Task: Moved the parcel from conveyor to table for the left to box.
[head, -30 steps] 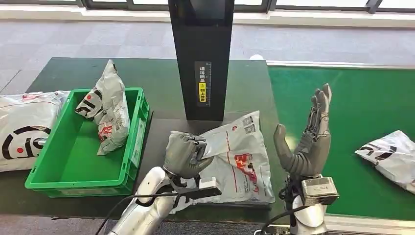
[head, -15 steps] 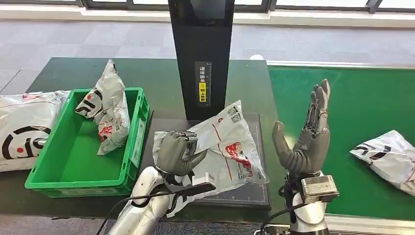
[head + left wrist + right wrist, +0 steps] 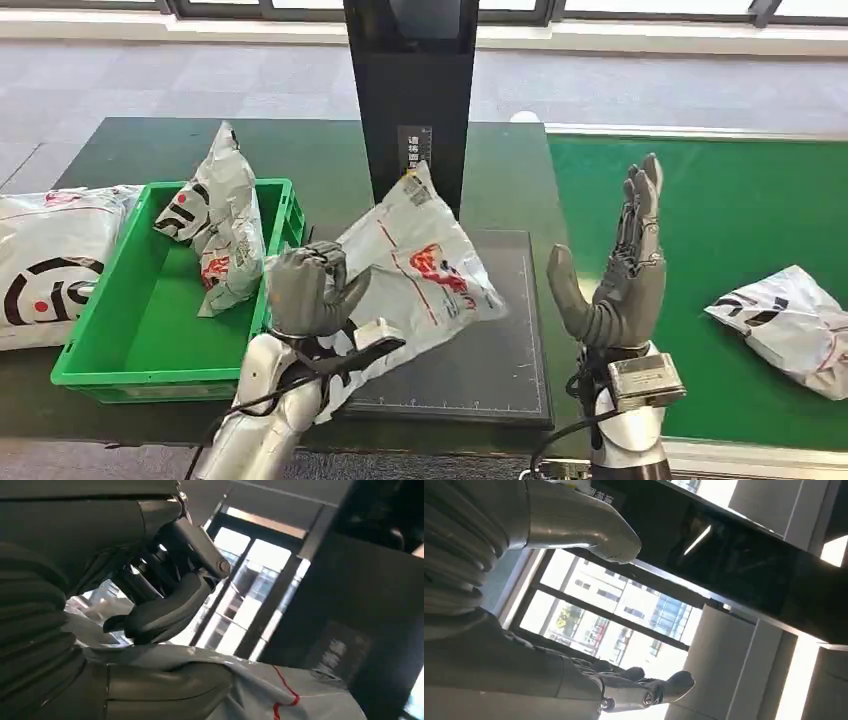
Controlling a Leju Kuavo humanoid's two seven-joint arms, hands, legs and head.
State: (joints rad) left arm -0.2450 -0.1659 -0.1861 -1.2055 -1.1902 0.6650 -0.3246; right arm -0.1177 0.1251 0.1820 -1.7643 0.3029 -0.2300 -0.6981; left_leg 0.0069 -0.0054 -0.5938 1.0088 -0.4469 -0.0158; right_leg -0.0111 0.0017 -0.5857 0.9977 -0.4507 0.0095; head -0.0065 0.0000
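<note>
1. Head view: four white parcels; left hand (image 3: pixel 305 290) has its fingers clamped on one parcel (image 3: pixel 425 262), raised, tilted above the tabletop (image 3: pixel 330 160) mat.
2. One leans in the green box (image 3: pixel 150 300), one lies at the tabletop's left edge, one on the conveyor (image 3: pixel 740 200).
3. Right hand (image 3: pixel 615 275) upright, fingers spread, holding nothing.

White parcel (image 3: pixel 415 270) with red marks; green box (image 3: pixel 150 330); green belt (image 3: pixel 740 220); black post (image 3: pixel 412 100); grey hands.

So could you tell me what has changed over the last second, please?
The left hand, holding the parcel, lifted it off the black mat and carried it toward the green box. The right hand stayed raised and open. The parcel in the box stayed put; the one on the conveyor drifted slightly.
</note>
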